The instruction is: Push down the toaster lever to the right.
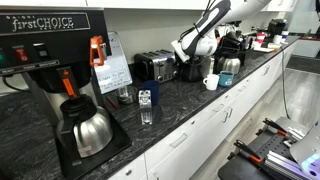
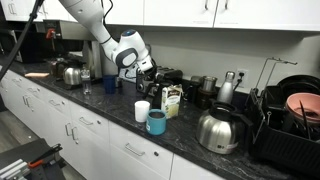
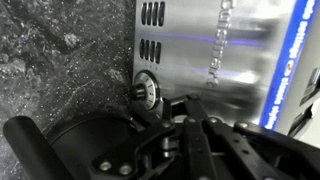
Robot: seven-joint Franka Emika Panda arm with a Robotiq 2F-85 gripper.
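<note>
Wrist view: the toaster (image 3: 205, 60) fills the frame, a brushed metal wall with vent slots. It stands on the dark, speckled table (image 3: 60, 60). A small round knob (image 3: 147, 93) sticks out low on its face. Whether this is the lever's handle or a dial is unclear. The black tool (image 3: 165, 108) sits just beside the knob, perhaps touching it. Its jaws are in shadow, but it is clenched.

In an exterior view the arm reaches down to one end of the toaster, which stands near the back wall. A white mug (image 1: 211, 82) and a kettle (image 1: 228, 66) stand nearby.

The toaster is probably light and smooth-sided, so a sideways shove could make it slide on the polished table. The lever is likely small, stiff and spring-loaded. Pressing straight down on its top should do, with no grip needed.

The wall, mug and kettle crowd the toaster. The open room lies toward the table's front edge.
</note>
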